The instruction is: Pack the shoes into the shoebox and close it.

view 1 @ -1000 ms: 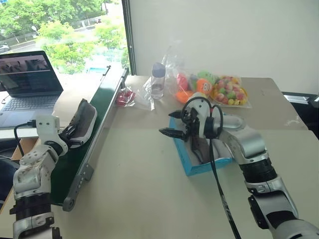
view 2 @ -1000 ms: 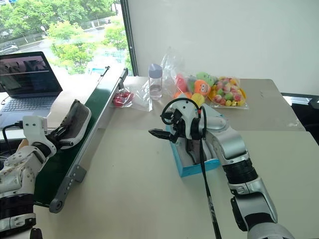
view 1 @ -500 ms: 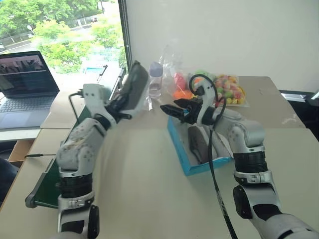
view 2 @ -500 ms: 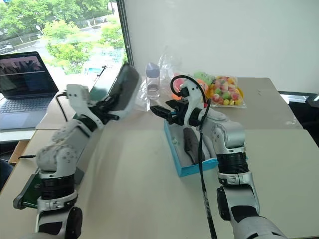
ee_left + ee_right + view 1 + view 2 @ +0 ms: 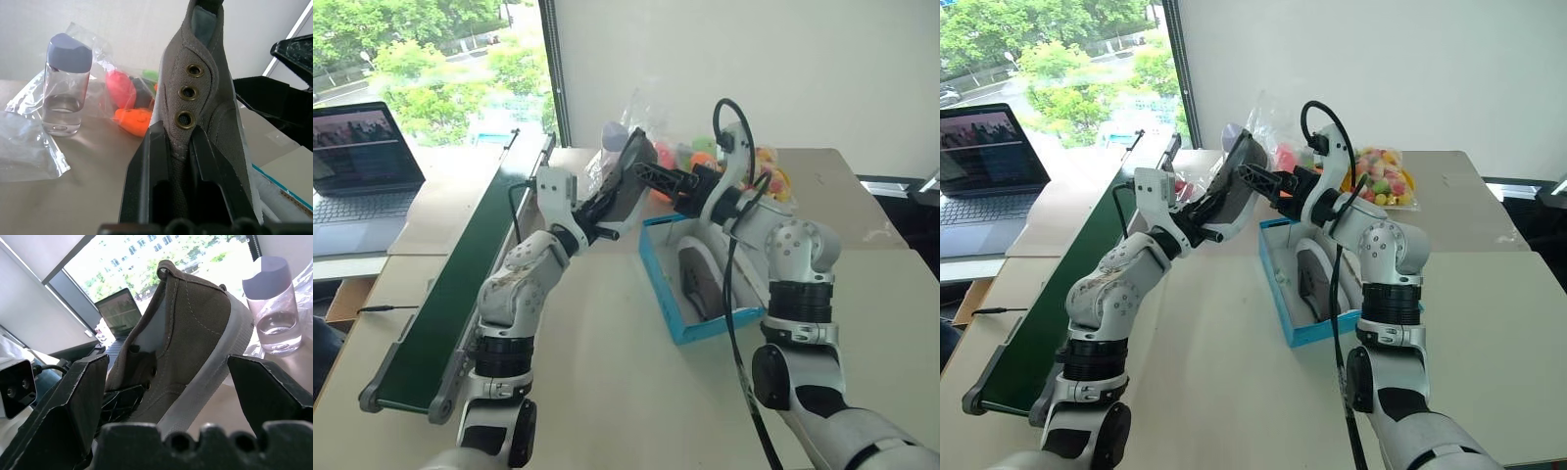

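Grey shoe, pinched by left gripper, faces spread right gripper.

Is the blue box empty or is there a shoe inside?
Not empty. One grey shoe lies inside the open shoebox; the other shoe is outside, clamped in the left gripper.
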